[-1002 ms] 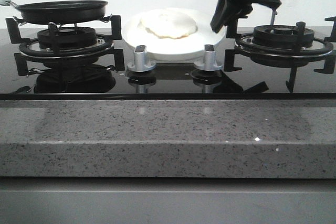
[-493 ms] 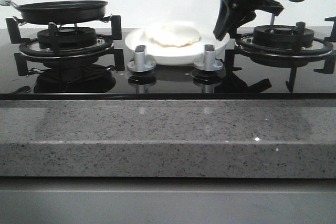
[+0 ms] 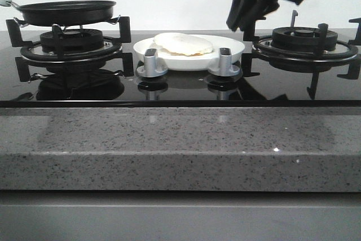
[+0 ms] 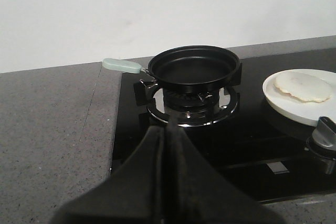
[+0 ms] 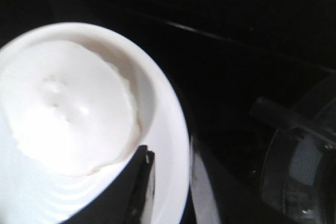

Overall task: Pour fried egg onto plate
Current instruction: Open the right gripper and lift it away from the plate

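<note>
The white plate [image 3: 232,49] lies flat on the black glass hob between the two burners, and the pale fried egg [image 3: 183,44] rests on its left half. Just above the plate's right rim my right gripper [image 3: 238,22] hovers open. In the right wrist view its two fingers [image 5: 135,184] stand either side of the plate's rim [image 5: 173,129], a gap on each side, with the egg [image 5: 68,114] beside them. My left gripper [image 4: 169,129] is shut on nothing, held back over the hob's near edge. It faces the empty black frying pan [image 4: 193,66].
The pan [image 3: 66,11] sits on the left burner grate [image 3: 70,42], its pale green handle [image 4: 122,65] pointing out over the counter. Two silver knobs [image 3: 150,60] [image 3: 224,59] stand just in front of the plate. The right burner [image 3: 304,40] is bare. A grey speckled counter [image 3: 180,150] runs along the front.
The plate was tilted up at its right rim by the right gripper; it now lies flat on the hob. The gripper has let go and risen above it.
</note>
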`<state>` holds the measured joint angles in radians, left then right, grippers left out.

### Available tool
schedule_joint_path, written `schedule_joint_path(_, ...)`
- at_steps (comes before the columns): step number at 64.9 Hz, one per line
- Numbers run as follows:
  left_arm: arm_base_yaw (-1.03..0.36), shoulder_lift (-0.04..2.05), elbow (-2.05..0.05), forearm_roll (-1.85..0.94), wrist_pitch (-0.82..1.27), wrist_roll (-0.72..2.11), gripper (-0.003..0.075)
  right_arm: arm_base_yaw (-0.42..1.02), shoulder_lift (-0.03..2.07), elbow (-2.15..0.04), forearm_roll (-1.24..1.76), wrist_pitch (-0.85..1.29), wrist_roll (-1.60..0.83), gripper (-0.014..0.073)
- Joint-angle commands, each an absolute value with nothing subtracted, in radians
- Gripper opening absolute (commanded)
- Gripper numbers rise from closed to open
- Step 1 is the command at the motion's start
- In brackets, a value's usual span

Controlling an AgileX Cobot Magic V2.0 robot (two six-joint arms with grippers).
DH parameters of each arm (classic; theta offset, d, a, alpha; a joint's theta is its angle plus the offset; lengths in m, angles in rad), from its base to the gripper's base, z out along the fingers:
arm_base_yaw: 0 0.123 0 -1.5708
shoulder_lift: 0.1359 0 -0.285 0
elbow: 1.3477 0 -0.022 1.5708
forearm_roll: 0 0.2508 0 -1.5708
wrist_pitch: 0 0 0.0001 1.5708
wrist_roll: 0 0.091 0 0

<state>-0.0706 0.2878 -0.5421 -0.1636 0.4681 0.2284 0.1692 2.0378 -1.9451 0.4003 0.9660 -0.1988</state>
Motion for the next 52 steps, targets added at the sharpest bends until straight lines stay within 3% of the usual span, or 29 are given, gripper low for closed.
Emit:
schedule_joint_path(1, -0.078, 0.295, -0.569, -0.173, 0.384, 0.225, -0.0019, 0.163, 1.956, -2.014, 0.414, 0.981, -0.206, 0.0169)
schedule_joint_path(17, -0.078, 0.295, -0.569, -0.173, 0.384, 0.225, -0.0019, 0.163, 1.950, -2.095, 0.413, 1.094, -0.206, -0.0073)
schedule_joint_path(42, -0.078, 0.295, -0.569, -0.173, 0.384, 0.225, -0.0019, 0.163, 1.869, -2.142, 0.177, 1.335, -0.188, -0.0064)
schedule_joint_path(52, -0.078, 0.295, -0.569, -0.173, 0.384, 0.225, -0.0019, 0.163, 1.764, -2.083, 0.076, 1.335, -0.124, -0.0064)
